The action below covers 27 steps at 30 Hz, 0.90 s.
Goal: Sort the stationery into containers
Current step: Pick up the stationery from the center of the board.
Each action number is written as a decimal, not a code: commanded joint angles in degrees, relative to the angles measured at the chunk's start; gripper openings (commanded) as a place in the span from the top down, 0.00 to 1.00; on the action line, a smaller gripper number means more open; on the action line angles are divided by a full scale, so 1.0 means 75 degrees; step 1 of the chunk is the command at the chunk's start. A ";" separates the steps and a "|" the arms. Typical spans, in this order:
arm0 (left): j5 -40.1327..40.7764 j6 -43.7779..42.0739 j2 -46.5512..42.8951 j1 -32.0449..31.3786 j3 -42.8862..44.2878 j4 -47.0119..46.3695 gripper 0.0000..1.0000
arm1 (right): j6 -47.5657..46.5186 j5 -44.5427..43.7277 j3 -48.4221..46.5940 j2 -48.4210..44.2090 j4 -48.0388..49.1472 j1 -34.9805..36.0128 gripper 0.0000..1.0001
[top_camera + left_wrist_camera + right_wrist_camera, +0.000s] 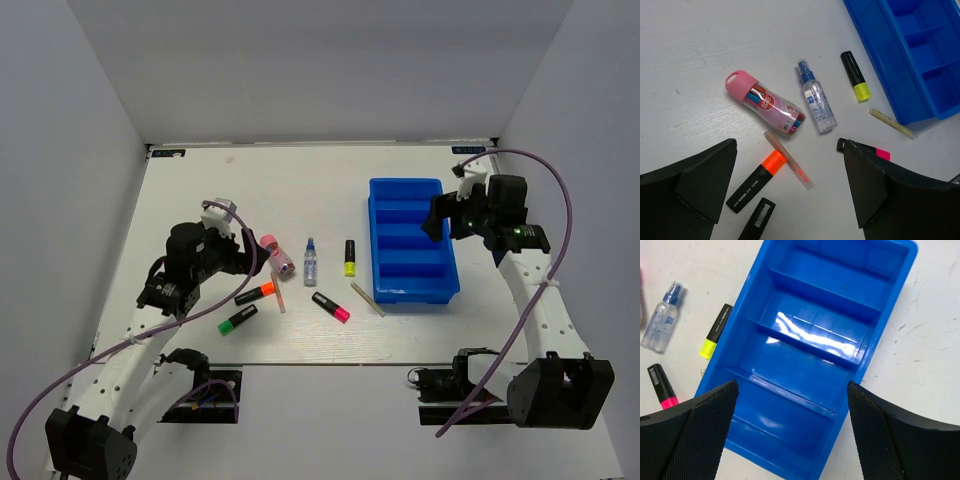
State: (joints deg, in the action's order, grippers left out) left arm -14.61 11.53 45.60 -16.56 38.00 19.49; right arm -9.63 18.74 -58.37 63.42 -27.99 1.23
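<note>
The stationery lies loose on the white table left of the blue tray [373,240], whose compartments show nothing inside. The items are a pink tube [277,256], a clear bottle [310,262], yellow [350,258], pink [331,307], orange [256,293] and green [238,319] highlighters, and two pale sticks [367,299] [278,296]. My left gripper [788,145] hangs open above the orange highlighter [757,180] and a stick [790,160], holding nothing. My right gripper [792,384] is open over the tray [879,335], also holding nothing.
White walls close in the table at the back and on both sides. Purple cables loop from each arm down to the bases at the near edge. The tray stands close to the right arm [520,260].
</note>
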 commanded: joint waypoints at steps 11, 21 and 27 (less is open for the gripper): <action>-0.0198 0.0722 0.1593 0.0063 0.0815 0.0401 0.88 | -0.0497 0.1462 0.0881 -0.0382 0.0580 0.0011 1.00; 0.3833 0.3197 0.3949 -0.1108 0.2678 0.2288 0.33 | -0.0146 0.1720 0.0529 0.0204 -0.0147 0.0011 0.16; 0.4608 0.5317 0.5611 -0.1519 0.3944 0.3155 0.11 | -0.0134 0.1450 0.0575 0.0158 -0.0218 0.0011 0.13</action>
State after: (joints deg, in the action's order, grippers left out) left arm 13.13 40.80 84.58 -27.07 62.98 37.69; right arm -10.96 29.93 -52.51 65.12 -28.82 1.34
